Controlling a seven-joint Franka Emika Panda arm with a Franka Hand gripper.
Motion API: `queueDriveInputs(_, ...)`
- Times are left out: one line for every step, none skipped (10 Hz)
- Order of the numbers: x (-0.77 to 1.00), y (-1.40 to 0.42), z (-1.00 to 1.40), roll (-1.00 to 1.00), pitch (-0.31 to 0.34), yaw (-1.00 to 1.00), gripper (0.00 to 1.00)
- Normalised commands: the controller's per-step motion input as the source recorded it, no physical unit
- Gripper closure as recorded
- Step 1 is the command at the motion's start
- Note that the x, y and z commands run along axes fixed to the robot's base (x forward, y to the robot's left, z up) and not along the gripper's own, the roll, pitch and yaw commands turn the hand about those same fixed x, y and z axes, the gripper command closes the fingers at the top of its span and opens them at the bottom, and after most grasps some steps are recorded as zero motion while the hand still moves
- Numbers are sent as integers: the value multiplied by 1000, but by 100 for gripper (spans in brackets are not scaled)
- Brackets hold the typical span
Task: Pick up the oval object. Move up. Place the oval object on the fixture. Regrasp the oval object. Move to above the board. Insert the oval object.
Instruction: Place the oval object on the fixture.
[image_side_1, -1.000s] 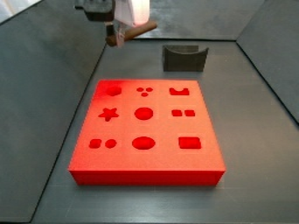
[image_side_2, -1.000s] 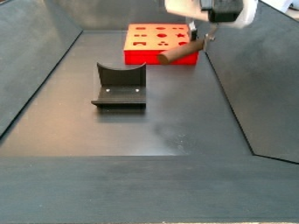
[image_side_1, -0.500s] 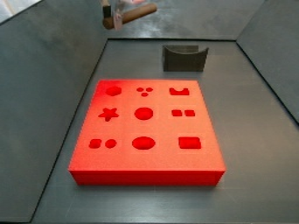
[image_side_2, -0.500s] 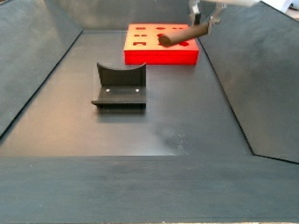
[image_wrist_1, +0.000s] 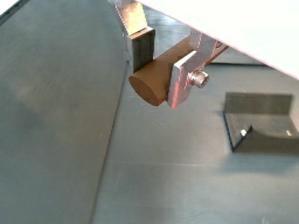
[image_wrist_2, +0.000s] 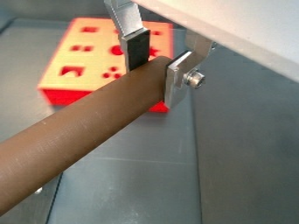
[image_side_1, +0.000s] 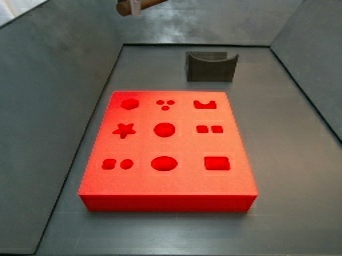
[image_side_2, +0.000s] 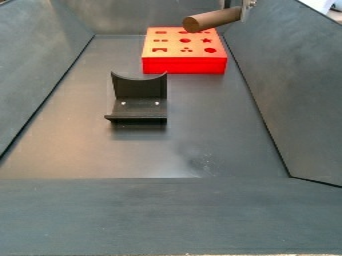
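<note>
The oval object is a slim brown rod, and my gripper is shut on one end of it. Its oval end face shows past the silver finger plates. In both side views the gripper is high, at the picture's top edge, with the rod lying roughly level. The red board lies flat on the floor, far below the rod. The dark fixture stands apart from the board with nothing in its notch.
Sloping grey walls close in the floor on each side. Bare dark floor lies in front of the fixture.
The gripper has risen steadily with the oval object held in it, from well above the floor to the top edge of both side views.
</note>
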Motion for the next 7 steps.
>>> queueDriveInputs(1000, -4, -31, 100, 21, 1000, 100)
queueDriveInputs(1000, -2, -25, 114, 22, 1000, 100)
queueDriveInputs(1000, -1, -27, 135, 29, 1000, 100)
queueDriveInputs(1000, 0, -27, 153, 35, 1000, 100)
queueDriveInputs(1000, 1, -28, 184, 47, 1000, 100)
queueDriveInputs(1000, 0, -28, 199, 55, 1000, 100)
queueDriveInputs(1000, -2, -26, 225, 71, 1000, 100)
